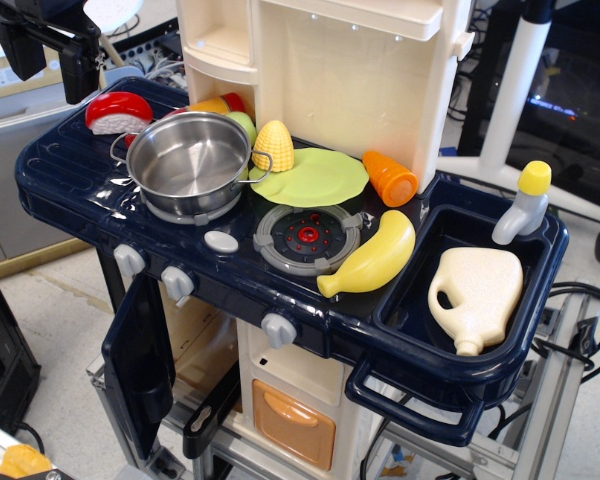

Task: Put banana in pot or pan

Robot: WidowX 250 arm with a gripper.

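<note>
The banana point(373, 258) lies flat on the tabletop point(70, 160) at about four o'clock of the red-centred burner point(307, 237), its stem end toward the front edge and its fat end toward the carrot point(390, 178) at its twelve; just past its three o'clock side the surface drops into the sink basin point(420, 300), where a cream jug point(477, 293) rests; the pot point(191, 163) sits well apart at the banana's ten o'clock, empty, with the corn cob point(273, 146) touching its rim region at its three o'clock and the light-green plate point(315, 176) just beyond.

My hand point(80, 65) is up at the far top-left corner, dark and partly out of view; I cannot tell how wide it stands, though I see nothing held in it.

The risks I judge from here: the banana is smooth and curved, so a grasp off its middle could squirt it sideways into the basin; a long carry across the burner gives time for a weak pinch to slip; arriving low, I might clip the pot's wire handle point(263, 165) or knock the corn; mistaking the corn for my target is also possible, both being yellow.
</note>
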